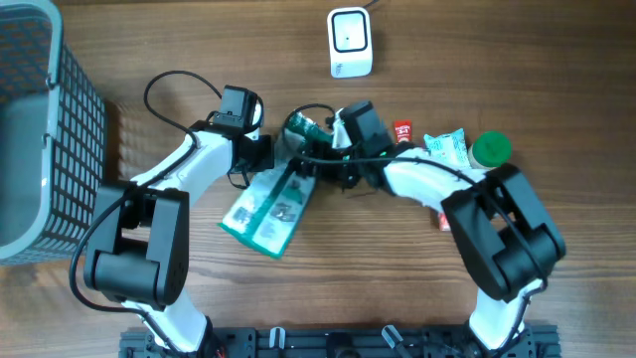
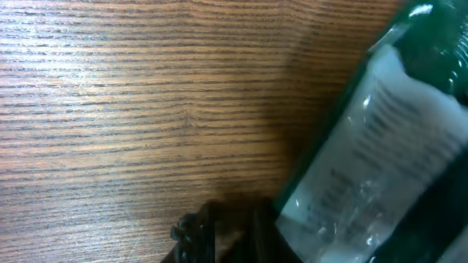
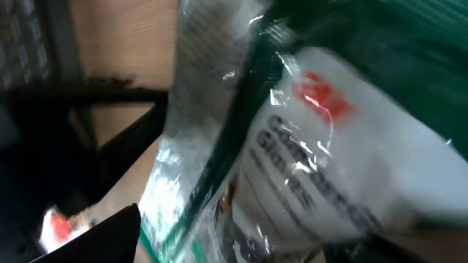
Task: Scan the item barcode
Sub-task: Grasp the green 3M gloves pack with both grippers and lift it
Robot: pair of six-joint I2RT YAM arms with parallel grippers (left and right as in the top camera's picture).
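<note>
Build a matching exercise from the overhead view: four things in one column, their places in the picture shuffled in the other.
Things:
1. white scanner
2. grey basket
3. green cap
4. green-and-clear package

Places:
A. far left edge
B. centre, lying flat
C. top, near the middle
D. right of centre

Pairs: 1-C; 2-A; 3-D; 4-B

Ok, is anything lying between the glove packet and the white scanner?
Nothing visible does. Only bare table lies between the glove packet and the white scanner. The small red item and the green cap sit off to the right of that path.
</note>
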